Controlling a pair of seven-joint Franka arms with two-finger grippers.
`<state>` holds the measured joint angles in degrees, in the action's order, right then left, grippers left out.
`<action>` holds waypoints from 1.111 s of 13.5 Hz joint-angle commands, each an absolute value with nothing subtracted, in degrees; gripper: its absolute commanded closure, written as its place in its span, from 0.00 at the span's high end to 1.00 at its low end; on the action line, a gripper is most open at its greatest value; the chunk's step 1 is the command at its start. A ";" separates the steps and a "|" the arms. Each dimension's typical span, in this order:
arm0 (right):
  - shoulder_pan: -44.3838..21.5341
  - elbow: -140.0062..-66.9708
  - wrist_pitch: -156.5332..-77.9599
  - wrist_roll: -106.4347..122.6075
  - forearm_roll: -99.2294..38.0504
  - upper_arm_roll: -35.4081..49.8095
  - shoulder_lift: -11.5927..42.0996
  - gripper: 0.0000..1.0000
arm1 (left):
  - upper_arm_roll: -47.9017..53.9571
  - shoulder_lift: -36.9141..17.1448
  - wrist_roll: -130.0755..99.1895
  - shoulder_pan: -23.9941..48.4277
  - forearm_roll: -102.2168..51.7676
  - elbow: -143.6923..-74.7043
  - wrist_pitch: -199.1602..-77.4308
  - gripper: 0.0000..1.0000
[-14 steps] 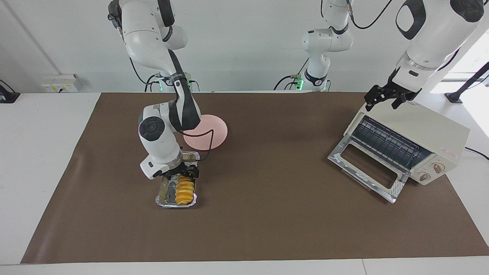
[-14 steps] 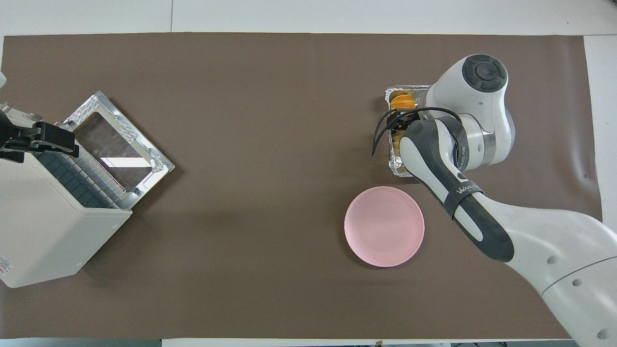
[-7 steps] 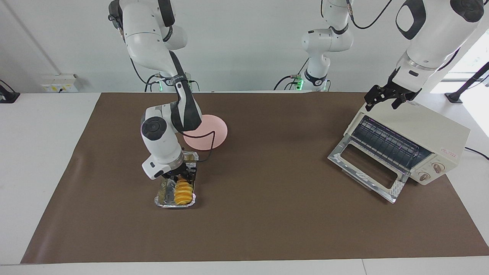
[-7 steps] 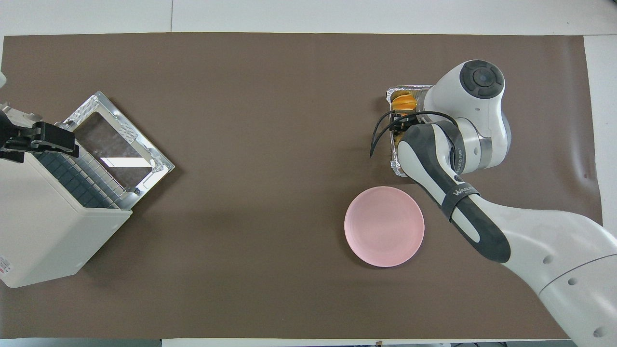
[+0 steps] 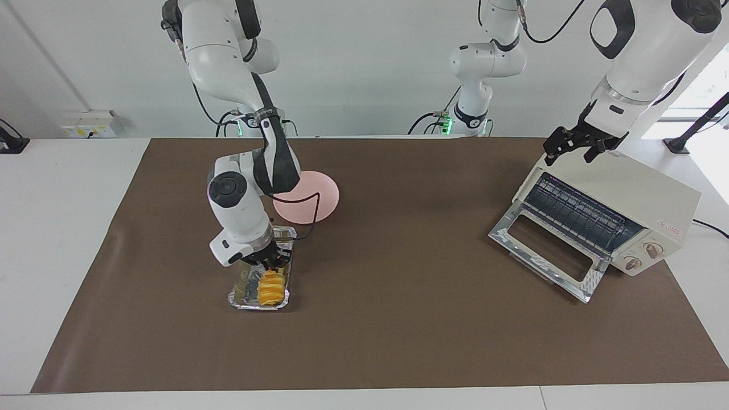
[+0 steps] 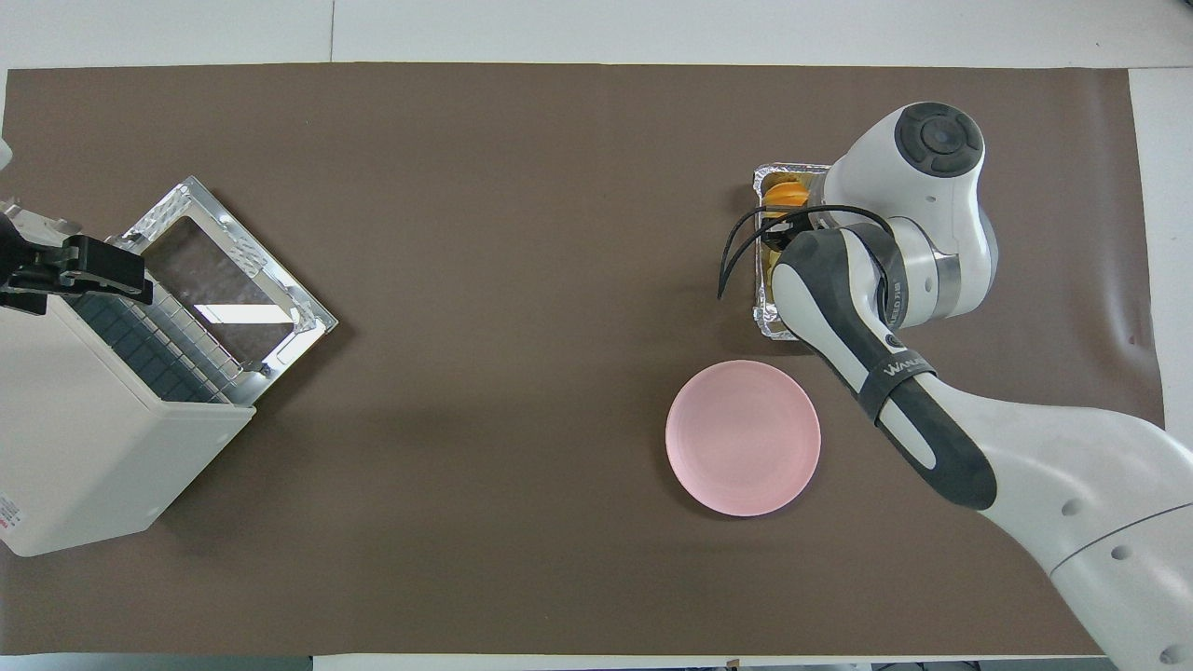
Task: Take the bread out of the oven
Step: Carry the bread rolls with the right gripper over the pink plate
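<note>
The golden ridged bread [image 5: 271, 289] lies in a silver foil tray [image 5: 242, 285] on the brown mat, farther from the robots than the pink plate. My right gripper [image 5: 272, 265] reaches down into the tray and is shut on the bread's middle. In the overhead view only the bread's tip [image 6: 785, 193] shows past the right arm. The cream oven [image 5: 643, 188] stands at the left arm's end of the table, its glass door [image 5: 547, 250] dropped open and its rack bare. My left gripper [image 5: 569, 151] hangs open over the oven's top edge and waits.
A round pink plate [image 5: 319, 196] sits on the mat just nearer the robots than the foil tray; it also shows in the overhead view [image 6: 743, 438]. The oven [image 6: 84, 447] stands at an angle across a side edge of the mat.
My right gripper has closed in on the bread. The foil tray has slid slightly toward the right arm's end of the table. The left arm has not moved.
</note>
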<state>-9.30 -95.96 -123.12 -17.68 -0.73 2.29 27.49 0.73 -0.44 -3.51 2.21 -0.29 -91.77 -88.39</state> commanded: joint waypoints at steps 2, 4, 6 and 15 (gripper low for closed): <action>-8.96 -93.78 -118.14 -18.90 0.26 2.64 25.85 0.00 | 0.79 -0.18 -2.90 1.67 -1.41 -91.49 -88.24 1.00; -8.96 -93.78 -114.72 -18.81 0.09 2.64 23.66 0.00 | 0.79 -0.26 -2.90 1.67 -1.41 -91.49 -88.16 1.00; -9.05 -93.95 -109.98 -19.07 -0.44 2.90 20.58 0.00 | 0.79 -0.26 -2.90 1.67 -1.41 -91.49 -88.24 1.00; -17.48 -115.09 -106.15 -28.03 -1.58 3.51 -2.34 0.00 | 0.79 -0.18 -2.90 1.67 -1.41 -91.49 -88.24 1.00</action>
